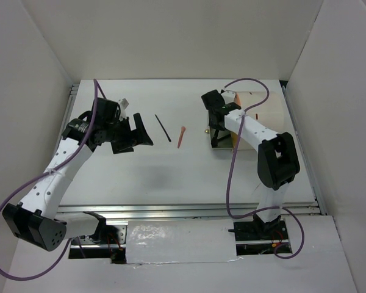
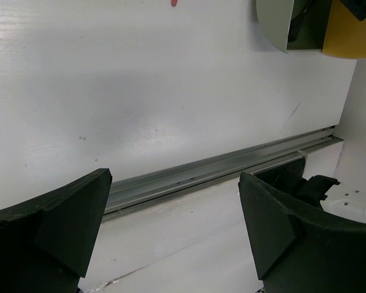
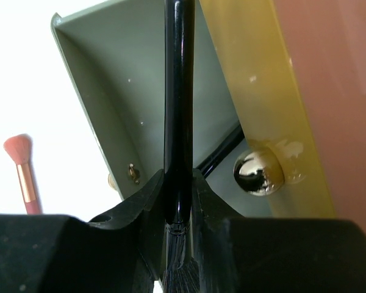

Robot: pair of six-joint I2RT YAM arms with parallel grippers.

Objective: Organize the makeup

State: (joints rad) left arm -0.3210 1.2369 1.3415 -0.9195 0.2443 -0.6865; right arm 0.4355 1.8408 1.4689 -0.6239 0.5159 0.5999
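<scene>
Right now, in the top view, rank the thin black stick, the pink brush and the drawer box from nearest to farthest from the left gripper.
1. thin black stick: lying just to the right of the open left gripper.
2. pink brush: a little further right, mid-table.
3. drawer box: farthest, over on the right side.

The top camera looks down on the whole table [image 1: 171, 177] from above its near edge. The left wrist camera sits high, facing the right edge; the right wrist camera is close against the box [image 3: 110, 79]. All three show the box and the pink brush [image 1: 182, 137].
</scene>
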